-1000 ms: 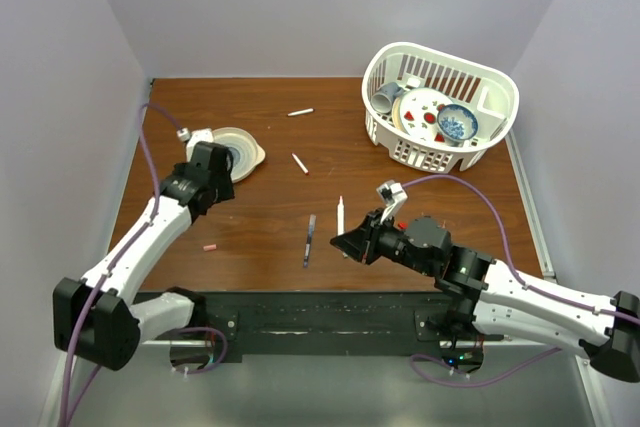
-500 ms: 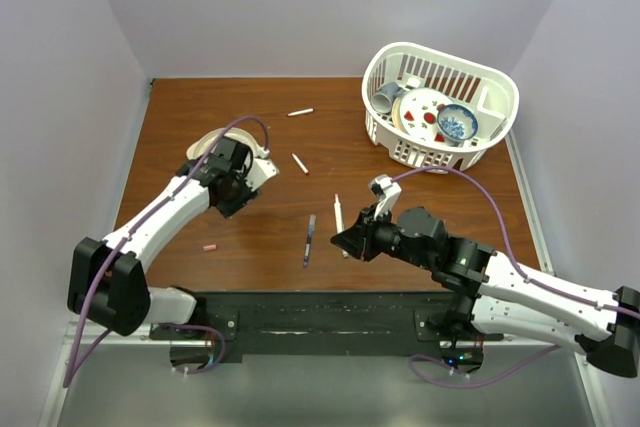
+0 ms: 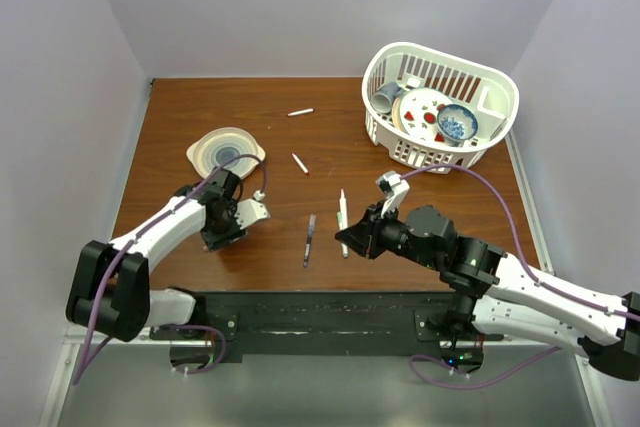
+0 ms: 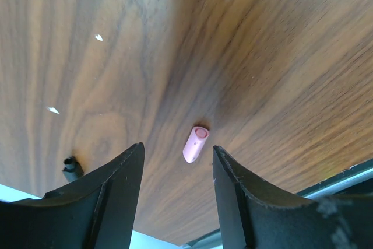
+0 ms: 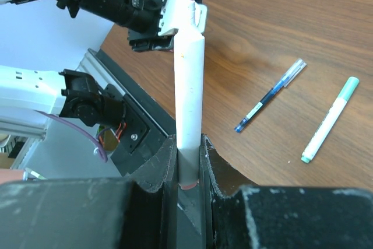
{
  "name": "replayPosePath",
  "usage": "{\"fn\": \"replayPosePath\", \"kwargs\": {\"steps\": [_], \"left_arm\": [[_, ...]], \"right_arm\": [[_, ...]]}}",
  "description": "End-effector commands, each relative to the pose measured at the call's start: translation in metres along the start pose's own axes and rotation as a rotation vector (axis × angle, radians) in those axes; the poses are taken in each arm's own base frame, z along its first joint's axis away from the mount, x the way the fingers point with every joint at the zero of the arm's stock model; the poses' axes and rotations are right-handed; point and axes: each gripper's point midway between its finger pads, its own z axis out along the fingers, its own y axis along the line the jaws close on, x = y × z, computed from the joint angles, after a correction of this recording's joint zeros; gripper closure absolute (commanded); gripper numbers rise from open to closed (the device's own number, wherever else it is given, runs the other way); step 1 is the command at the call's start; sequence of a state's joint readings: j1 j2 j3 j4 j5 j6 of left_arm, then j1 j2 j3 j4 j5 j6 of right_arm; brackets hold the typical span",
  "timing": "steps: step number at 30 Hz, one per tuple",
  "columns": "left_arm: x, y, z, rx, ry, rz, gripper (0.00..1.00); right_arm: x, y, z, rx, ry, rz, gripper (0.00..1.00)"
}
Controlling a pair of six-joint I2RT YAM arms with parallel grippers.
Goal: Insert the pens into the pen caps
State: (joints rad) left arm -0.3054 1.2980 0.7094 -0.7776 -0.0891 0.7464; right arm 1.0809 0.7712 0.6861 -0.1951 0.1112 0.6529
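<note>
A pink pen cap [image 4: 196,143] lies on the wood table. My left gripper [image 4: 178,151] is open and points down at it, with a finger on each side and neither touching; in the top view the left gripper [image 3: 222,229] hides the cap. My right gripper [image 5: 189,141] is shut on a white pen [image 5: 190,80] that sticks out towards the back of the table; it sits near the table's front middle [image 3: 352,239]. A dark blue pen [image 3: 311,239] and a white pen with a green cap [image 5: 327,122] lie beside it.
Two more white pens [image 3: 300,112] [image 3: 300,163] lie farther back. A cream dish [image 3: 226,150] sits at back left. A white basket [image 3: 440,48] with dishes stands at back right. The black arm-mount rail [image 3: 320,312] runs along the near edge.
My left arm has swung from the cream dish towards the near edge and now stands over the pink cap. My right gripper has kept hold of the white pen and barely shifted.
</note>
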Motion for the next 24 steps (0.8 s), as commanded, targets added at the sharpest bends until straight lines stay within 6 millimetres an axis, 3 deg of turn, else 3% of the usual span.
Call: {"fn": "replayPosePath", "kwargs": {"steps": [1,9,14,19,20,23,24], "left_arm": [[0.000,0.009,0.003,-0.009,-0.006,-0.013,0.45],[0.014,-0.021,0.019,0.063,-0.001,-0.039,0.45],[0.016,-0.020,0.016,0.068,0.012,-0.043,0.50],[0.000,-0.024,0.021,0.124,-0.032,-0.083,0.69],[-0.002,-0.024,0.022,0.141,-0.028,-0.087,0.79],[-0.015,-0.014,0.020,0.133,-0.043,-0.102,1.00],[-0.027,-0.008,0.016,0.113,-0.065,-0.097,1.00]], "right_arm": [[-0.024,0.015,-0.003,-0.027,-0.055,-0.026,1.00],[-0.032,0.019,-0.005,-0.032,-0.067,-0.066,1.00],[-0.035,0.020,-0.008,-0.034,-0.067,-0.070,1.00],[-0.040,0.023,-0.014,-0.040,-0.087,-0.066,1.00],[-0.042,0.022,-0.016,-0.039,-0.093,-0.063,1.00],[-0.043,0.022,-0.018,-0.034,-0.096,-0.057,1.00],[-0.045,0.023,-0.020,-0.039,-0.100,-0.052,1.00]]}}
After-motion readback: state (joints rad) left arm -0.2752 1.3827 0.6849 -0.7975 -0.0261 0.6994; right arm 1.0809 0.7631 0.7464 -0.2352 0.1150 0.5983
